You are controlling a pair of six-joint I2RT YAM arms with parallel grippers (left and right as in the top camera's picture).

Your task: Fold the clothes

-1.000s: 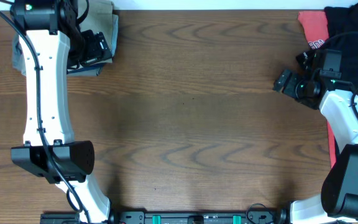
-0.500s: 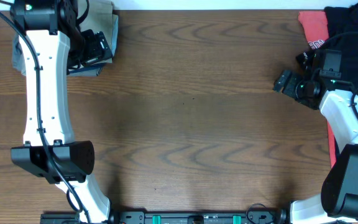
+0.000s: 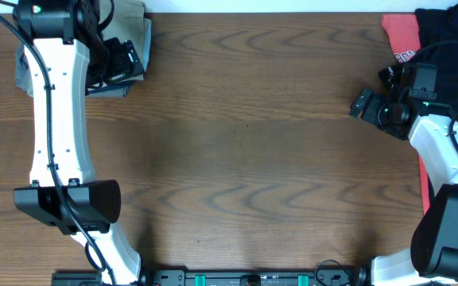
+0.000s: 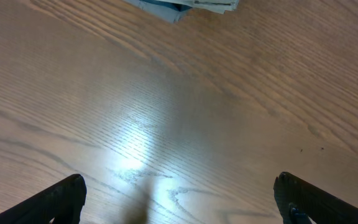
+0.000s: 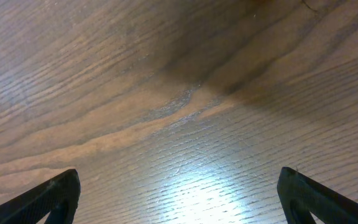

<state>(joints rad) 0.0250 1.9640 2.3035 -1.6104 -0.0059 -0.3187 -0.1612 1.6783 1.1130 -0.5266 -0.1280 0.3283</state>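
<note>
Wood-grain counter (image 3: 245, 159) lies bare between the arms. Folded clothes (image 3: 136, 22) sit stacked in the far left corner, just beside the left claw (image 4: 179, 199). A red garment (image 3: 400, 36) and a black garment (image 3: 452, 40) are piled far right. Left claw and right claw (image 5: 179, 196) both gape wide, holding nothing. The next step is probably for the right claw to pinch one garment's edge alone and drag it to the middle. Nothing has moved since a second ago.
</note>
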